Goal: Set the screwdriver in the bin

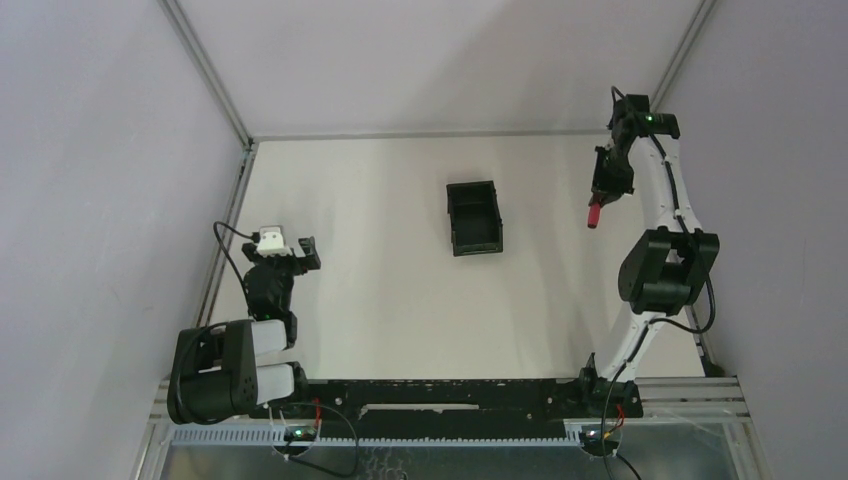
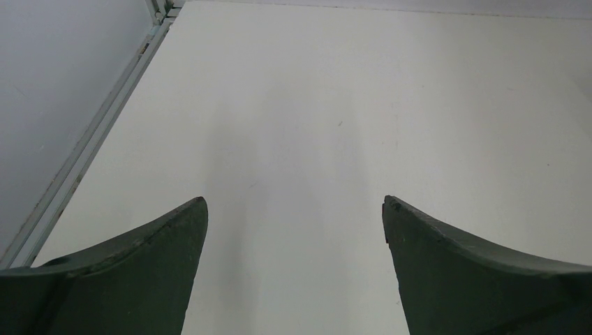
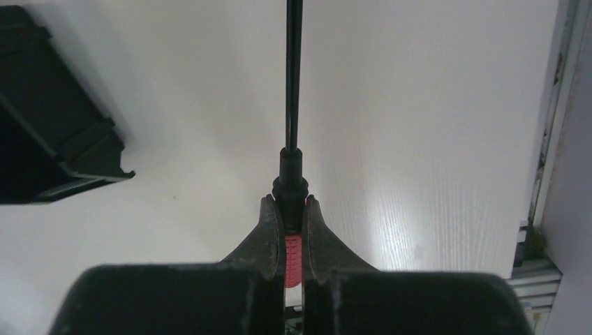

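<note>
Your right gripper has its fingers pinched tight on the red handle of the screwdriver. Its dark shaft runs straight up to the top edge of the right wrist view, and in the top view the handle's red end pokes out below the gripper at the upper right. The bin sits on the table near the centre of the top view, well apart to the left of the screwdriver. Your left gripper, at the lower left of that view, holds nothing, its fingers spread wide above the white surface.
</note>
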Action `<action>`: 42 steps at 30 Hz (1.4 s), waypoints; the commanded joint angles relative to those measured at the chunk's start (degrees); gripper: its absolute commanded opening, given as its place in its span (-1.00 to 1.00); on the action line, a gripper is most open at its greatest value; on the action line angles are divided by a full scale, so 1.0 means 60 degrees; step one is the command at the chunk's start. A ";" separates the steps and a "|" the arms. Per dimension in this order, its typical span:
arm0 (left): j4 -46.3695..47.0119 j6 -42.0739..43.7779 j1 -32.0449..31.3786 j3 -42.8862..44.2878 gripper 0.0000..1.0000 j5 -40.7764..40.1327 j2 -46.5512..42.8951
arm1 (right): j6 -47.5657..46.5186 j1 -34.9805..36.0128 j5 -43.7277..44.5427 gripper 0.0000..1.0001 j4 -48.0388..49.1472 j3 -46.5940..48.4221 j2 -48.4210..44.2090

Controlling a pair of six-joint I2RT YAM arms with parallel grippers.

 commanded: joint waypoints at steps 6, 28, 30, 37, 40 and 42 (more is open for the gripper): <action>0.0424 -0.0061 -0.0061 0.0448 1.00 0.0039 -0.0009 | 0.0435 0.1717 0.0160 -1.00 -0.0610 0.1295 0.0136; 0.0423 -0.0061 -0.0065 0.0446 1.00 0.0039 -0.0008 | -0.2157 0.6219 0.1745 -1.00 0.2929 0.1138 0.2932; 0.0424 -0.0061 -0.0064 0.0454 1.00 0.0043 -0.0011 | -0.2184 0.6215 0.1809 -1.00 0.3274 0.0757 0.2944; 0.0424 -0.0061 -0.0060 0.0452 1.00 0.0039 -0.0001 | -0.1923 0.6314 0.1706 -0.33 0.3388 0.0626 0.3062; 0.0424 -0.0061 -0.0056 0.0448 1.00 0.0041 -0.0003 | -0.1635 0.6335 0.1744 -0.20 0.3538 0.0601 0.2825; 0.0420 -0.0061 -0.0056 0.0451 1.00 0.0041 -0.0006 | -0.1449 0.6334 0.1815 -0.19 0.3642 0.0608 0.2615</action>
